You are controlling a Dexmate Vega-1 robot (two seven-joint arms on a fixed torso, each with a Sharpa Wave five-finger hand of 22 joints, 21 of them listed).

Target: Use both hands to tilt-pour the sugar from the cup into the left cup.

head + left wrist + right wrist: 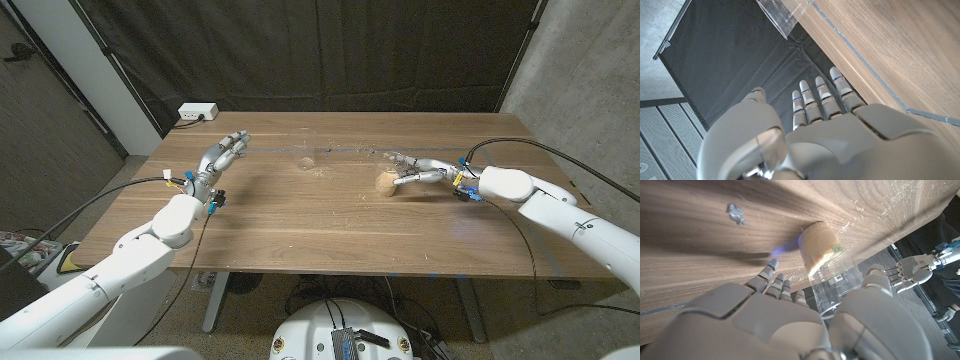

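Sugar-filled cup (826, 255) between right hand (790, 315) fingers, wrist-view close-up.

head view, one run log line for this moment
right hand: around sugar cup | left hand: open, apart from empty cup | pour: not begun

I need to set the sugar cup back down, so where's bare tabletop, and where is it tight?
Bare wood spans the near half of the table, between the left hand and the right hand. It is tighter toward the far edge: the empty clear cup stands there, and the right hand is open around the sugar cup.
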